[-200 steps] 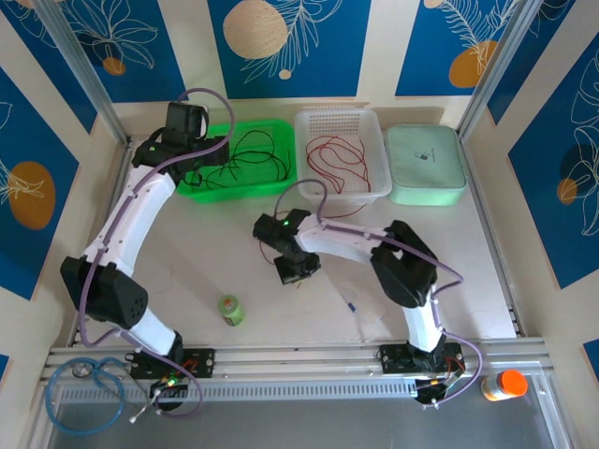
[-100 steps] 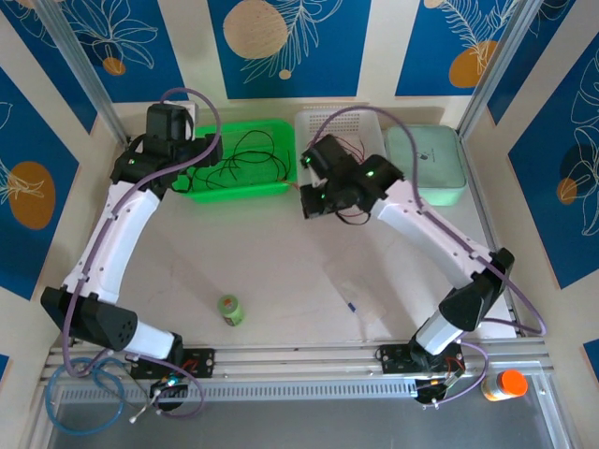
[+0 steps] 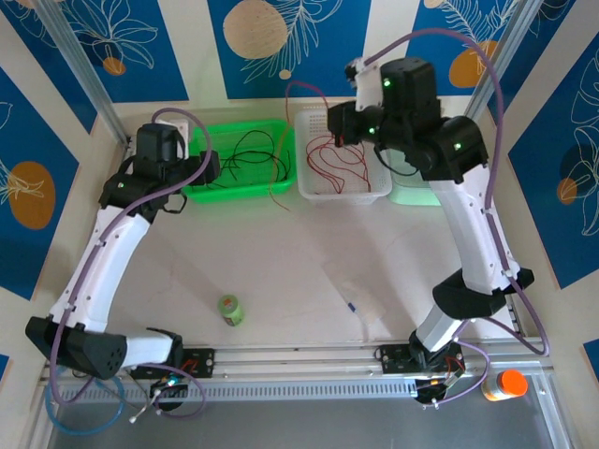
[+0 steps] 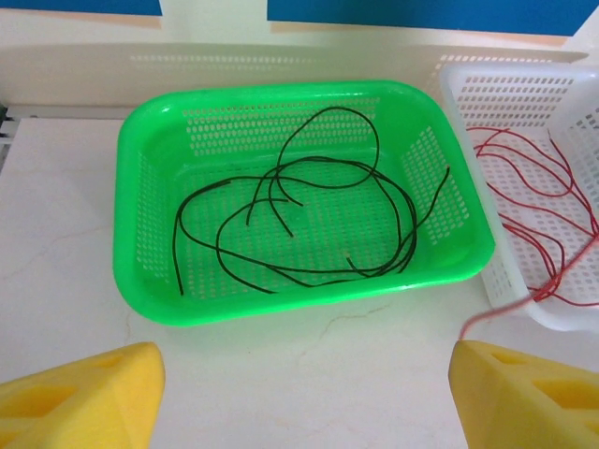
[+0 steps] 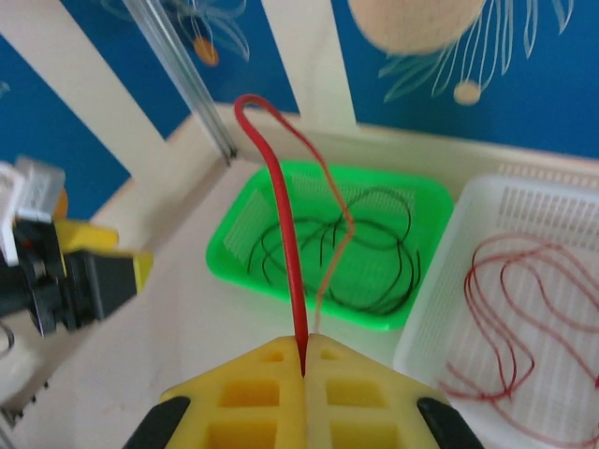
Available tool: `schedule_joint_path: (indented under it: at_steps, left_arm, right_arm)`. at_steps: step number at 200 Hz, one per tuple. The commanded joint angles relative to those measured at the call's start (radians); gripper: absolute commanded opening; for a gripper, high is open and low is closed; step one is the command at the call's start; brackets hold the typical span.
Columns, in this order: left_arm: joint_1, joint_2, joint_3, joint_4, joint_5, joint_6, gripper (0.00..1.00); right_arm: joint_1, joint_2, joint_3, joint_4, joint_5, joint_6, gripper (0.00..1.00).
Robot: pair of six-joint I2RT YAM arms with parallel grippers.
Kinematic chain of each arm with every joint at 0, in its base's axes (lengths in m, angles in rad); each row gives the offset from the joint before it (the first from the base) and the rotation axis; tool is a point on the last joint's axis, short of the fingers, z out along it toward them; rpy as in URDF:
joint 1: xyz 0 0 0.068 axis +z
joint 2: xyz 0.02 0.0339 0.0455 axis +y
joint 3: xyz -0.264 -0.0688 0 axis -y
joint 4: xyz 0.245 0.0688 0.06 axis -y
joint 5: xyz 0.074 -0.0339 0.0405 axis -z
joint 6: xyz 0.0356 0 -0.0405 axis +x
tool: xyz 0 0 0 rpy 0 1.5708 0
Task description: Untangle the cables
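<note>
One red cable (image 5: 284, 224) is pinched in the right pincer (image 5: 304, 360), which is pressed tight on it, high above the baskets. The other red cables (image 3: 342, 159) lie in the white basket (image 3: 342, 198), and the black cables (image 4: 329, 159) lie in the green basket (image 4: 281, 304). It looks nearly sorted, with only this strand left to place. The left pincer (image 4: 304, 398) hangs spread and empty. No writing is readable anywhere.

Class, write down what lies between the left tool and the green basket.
Bare tabletop, seen in the left wrist view, separates the left tool from the green basket.
</note>
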Motion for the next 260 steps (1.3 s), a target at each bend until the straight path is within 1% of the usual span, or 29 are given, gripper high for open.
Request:
schedule_joint_path:
  at_steps: [1, 24, 42, 62, 103, 143, 170, 215, 234, 260]
  left_arm:
    - [0.011, -0.043, -0.024, 0.026, 0.027, -0.025, 0.8]
    - [0.01, -0.06, -0.033, 0.021, 0.026, -0.026, 0.8]
    - [0.01, -0.069, -0.035, 0.018, 0.026, -0.026, 0.8]
    - [0.011, -0.075, -0.038, 0.021, 0.028, -0.03, 0.8]
    - [0.011, -0.079, -0.037, 0.022, 0.035, -0.034, 0.8]
    - [0.011, -0.079, -0.035, 0.021, 0.031, -0.033, 0.8]
    - [0.011, -0.078, -0.036, 0.024, 0.027, -0.033, 0.8]
    - [0.01, -0.072, -0.035, 0.027, 0.038, -0.036, 0.8]
    - [0.011, -0.073, -0.035, 0.026, 0.037, -0.034, 0.8]
    - [0.011, -0.076, -0.035, 0.027, 0.038, -0.037, 0.8]
  right_arm:
    - [-0.053, 0.055, 0.092, 0.005, -0.085, -0.037, 0.0]
    - [-0.126, 0.089, 0.153, 0.044, -0.168, -0.01, 0.0]
    - [-0.183, 0.106, 0.166, 0.087, -0.24, 0.022, 0.0]
    - [-0.231, 0.128, 0.166, 0.121, -0.277, 0.045, 0.0]
    - [-0.288, 0.193, 0.164, 0.135, -0.263, 0.041, 0.0]
    - [-0.299, 0.22, 0.19, 0.162, -0.213, 0.028, 0.0]
    - [-0.3, 0.172, 0.2, 0.218, -0.189, 0.038, 0.0]
    - [-0.306, 0.04, 0.084, 0.351, -0.129, 0.045, 0.0]
    - [-0.316, 0.011, 0.059, 0.371, -0.128, 0.055, 0.0]
    - [-0.326, 0.01, 0.047, 0.36, -0.143, 0.067, 0.0]
